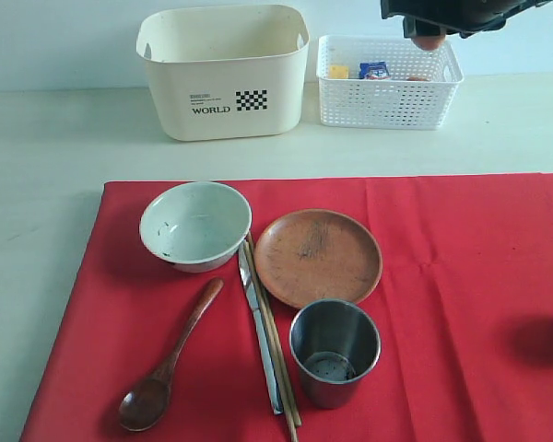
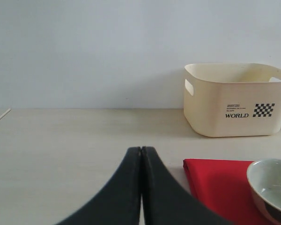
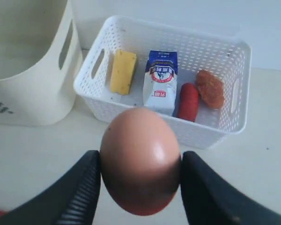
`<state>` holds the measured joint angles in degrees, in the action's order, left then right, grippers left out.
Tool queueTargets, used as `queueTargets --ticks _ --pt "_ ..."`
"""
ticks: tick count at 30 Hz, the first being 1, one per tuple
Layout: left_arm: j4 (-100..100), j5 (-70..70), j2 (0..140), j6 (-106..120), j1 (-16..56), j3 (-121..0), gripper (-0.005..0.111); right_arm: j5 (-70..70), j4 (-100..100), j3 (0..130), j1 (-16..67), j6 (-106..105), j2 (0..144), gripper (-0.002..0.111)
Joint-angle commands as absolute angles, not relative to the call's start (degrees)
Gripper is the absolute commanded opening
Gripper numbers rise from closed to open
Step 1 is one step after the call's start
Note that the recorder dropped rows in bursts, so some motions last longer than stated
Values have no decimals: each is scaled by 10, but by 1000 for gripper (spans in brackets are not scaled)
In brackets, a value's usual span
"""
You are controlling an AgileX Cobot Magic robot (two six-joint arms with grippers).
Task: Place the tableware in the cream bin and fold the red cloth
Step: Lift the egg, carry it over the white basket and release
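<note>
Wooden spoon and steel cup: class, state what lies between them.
The silver table knife and wooden chopsticks lie there side by side, seen in the exterior view.

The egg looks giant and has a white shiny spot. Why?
Right wrist view: the egg sits close to the lens, in the jaws of the right gripper, so it looms large; the spot is light glare. Exterior view: the same egg looks tiny, and the cup casts only a soft shadow.

A pale cream tabletop [image 1: 55, 138] meets a plain, evenly lit whitish wall [image 2: 107, 47].
</note>
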<state>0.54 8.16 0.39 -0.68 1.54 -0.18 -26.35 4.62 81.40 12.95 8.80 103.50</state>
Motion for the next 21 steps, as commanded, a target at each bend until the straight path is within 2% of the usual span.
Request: queueTargets --ticks 1,10,18,21 --pt "12 80 0 -8 15 0 1 -247 51 893 108 92 1109 0" --pt "12 80 0 -8 15 0 1 -269 49 1059 73 100 1257 0" --pt "12 80 0 -8 15 0 1 -295 50 1138 59 121 1339 0" --pt "12 80 0 -8 15 0 1 -296 51 1146 60 134 1351 6"
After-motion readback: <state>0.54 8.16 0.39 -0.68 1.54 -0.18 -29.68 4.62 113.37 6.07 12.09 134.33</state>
